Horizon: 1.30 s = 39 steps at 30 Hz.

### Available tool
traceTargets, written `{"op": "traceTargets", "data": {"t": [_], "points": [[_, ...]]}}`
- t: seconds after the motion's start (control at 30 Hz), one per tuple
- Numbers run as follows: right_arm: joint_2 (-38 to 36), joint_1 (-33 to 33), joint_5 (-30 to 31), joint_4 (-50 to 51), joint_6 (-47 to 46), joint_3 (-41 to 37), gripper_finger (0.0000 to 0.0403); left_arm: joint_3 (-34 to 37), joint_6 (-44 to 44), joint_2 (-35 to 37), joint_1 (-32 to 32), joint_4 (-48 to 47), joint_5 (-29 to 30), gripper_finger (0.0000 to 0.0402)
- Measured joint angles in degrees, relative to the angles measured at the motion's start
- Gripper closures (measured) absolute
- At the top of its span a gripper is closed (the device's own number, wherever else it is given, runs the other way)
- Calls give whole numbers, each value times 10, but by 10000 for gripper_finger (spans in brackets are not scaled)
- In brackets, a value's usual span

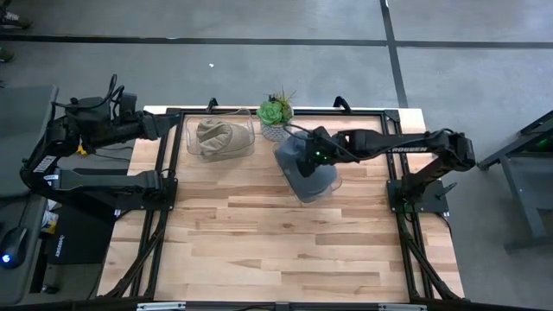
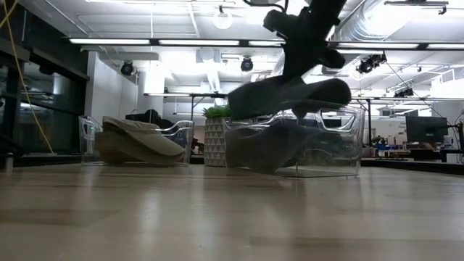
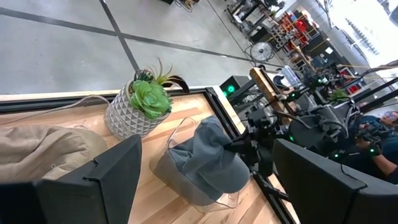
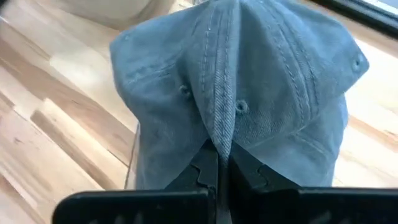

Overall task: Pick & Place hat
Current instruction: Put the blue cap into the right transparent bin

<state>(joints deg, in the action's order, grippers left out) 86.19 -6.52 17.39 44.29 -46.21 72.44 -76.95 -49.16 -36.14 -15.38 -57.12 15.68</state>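
A grey-blue cap (image 1: 298,160) hangs from my right gripper (image 1: 316,150) over a clear plastic bin (image 1: 321,187) near the table's far right. In the low view the cap (image 2: 290,96) sits at the bin's rim (image 2: 341,114). Whether it touches the bin, I cannot tell. My right gripper (image 4: 222,173) is shut on the cap. A beige hat (image 1: 220,138) lies in a second clear bin (image 1: 249,130) at the far left. My left gripper (image 3: 211,193) is open and waits beside that bin, touching nothing. My right gripper pinches a raised fold of the cap's crown (image 4: 224,140) between its two fingers (image 4: 205,168). The fold runs along a seam, and the fingers come at it from above, slanting in from the table's right. The cap spreads out below the fingers, over the bin.
A potted succulent (image 1: 275,117) in a white patterned pot stands at the far edge between the two bins. Bare wood tabletop (image 1: 276,250) stretches toward the near edge. Black frame rails (image 1: 393,186) run along both sides of the table.
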Motion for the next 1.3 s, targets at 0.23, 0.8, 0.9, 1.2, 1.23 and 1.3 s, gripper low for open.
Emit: {"op": "traceTargets", "data": {"t": [0.23,0.8,0.9,1.2,1.23,1.3], "points": [[0,-1,-7,-72,-25,-57,399,0,4,0,0,0,0,81],[0,-10,5,-152,-54,-182,399,0,4,0,0,0,1,81],[0,-14,13,-150,-49,-182,399,0,4,0,0,0,1,81],[20,-46,-21,-122,-15,-182,399,0,-2,0,0,0,1,81],[22,-49,-29,-123,-13,-181,399,0,-2,0,0,0,1,81],[25,-57,-48,-122,-14,-181,399,0,-2,0,0,-1,1,81]]}}
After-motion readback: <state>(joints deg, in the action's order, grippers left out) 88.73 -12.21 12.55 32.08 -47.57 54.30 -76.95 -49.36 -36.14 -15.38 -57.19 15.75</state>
